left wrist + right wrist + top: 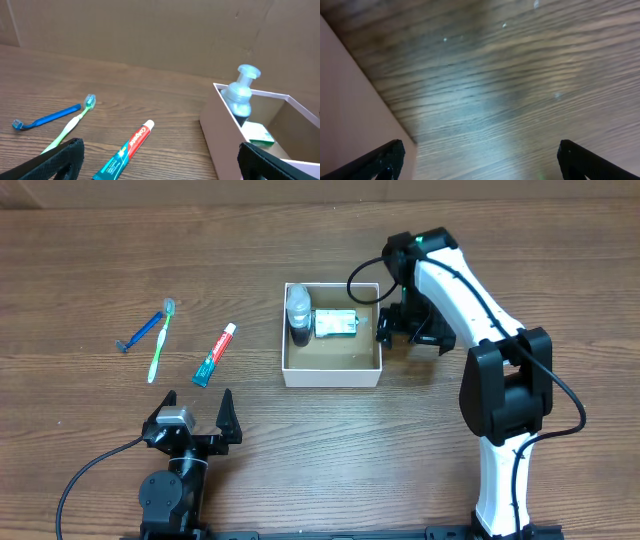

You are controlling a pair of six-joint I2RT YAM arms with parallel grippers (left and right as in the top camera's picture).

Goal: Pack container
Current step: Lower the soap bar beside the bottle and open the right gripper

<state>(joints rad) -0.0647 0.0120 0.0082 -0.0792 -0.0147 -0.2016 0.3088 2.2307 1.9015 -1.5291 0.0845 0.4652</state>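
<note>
White-walled container [332, 374] sits just beside the right fingers [590, 161], spread and empty above bare tabletop [520, 100]. Ahead of the left fingers [55, 160], likewise spread, lies the toothpaste [127, 150], seemingly the next pick: best straddled across its narrow width before closing.

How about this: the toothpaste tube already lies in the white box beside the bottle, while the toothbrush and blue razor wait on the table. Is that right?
Not quite. The overhead view shows the toothpaste tube out on the table too, beside the toothbrush and blue razor. The bottle is in the white box, with a green-and-white packet next to it.
</note>
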